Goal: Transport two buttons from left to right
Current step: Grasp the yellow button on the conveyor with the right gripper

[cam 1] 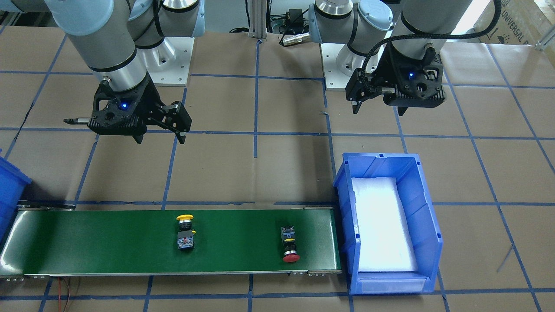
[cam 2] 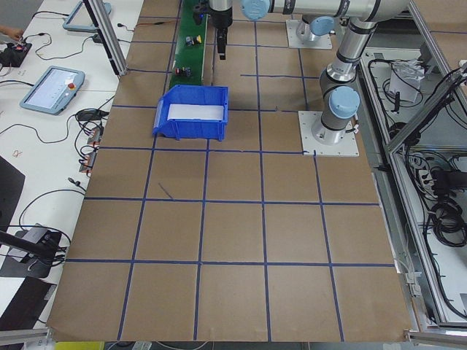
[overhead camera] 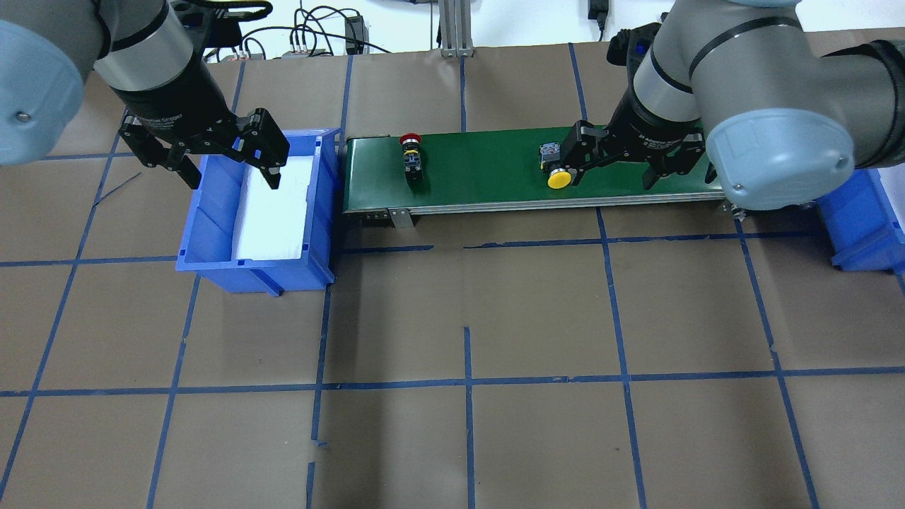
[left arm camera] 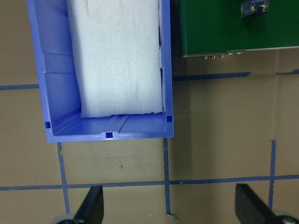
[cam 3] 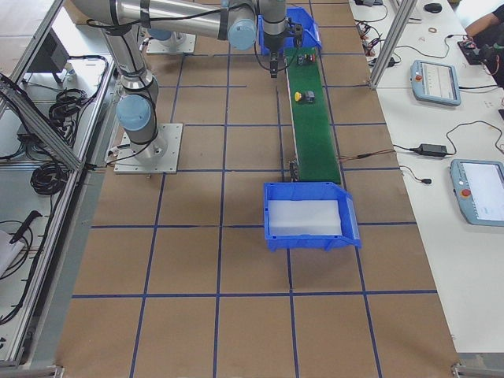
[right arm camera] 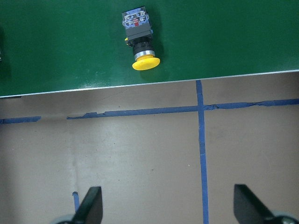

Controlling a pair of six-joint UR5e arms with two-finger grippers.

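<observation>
The yellow-capped button [cam 1: 185, 232] lies on its side on the green belt [cam 1: 108, 242], also in the right wrist view [right arm camera: 140, 42]. The red-capped button [cam 1: 289, 245] lies on the belt nearer the blue bin [cam 1: 427, 225]. My right gripper [overhead camera: 611, 180] is open and empty, raised on the robot's side of the yellow button [overhead camera: 557, 170]. My left gripper [overhead camera: 233, 180] is open and empty, raised by the bin's near wall [left arm camera: 107, 133]. The red button [overhead camera: 410, 152] is apart from both grippers.
The blue bin holds a white foam pad [overhead camera: 272, 205] and stands at the belt's end on my left. A second blue bin [overhead camera: 862, 219] stands at the belt's other end. Brown paper with blue tape lines [overhead camera: 466, 382] covers the table.
</observation>
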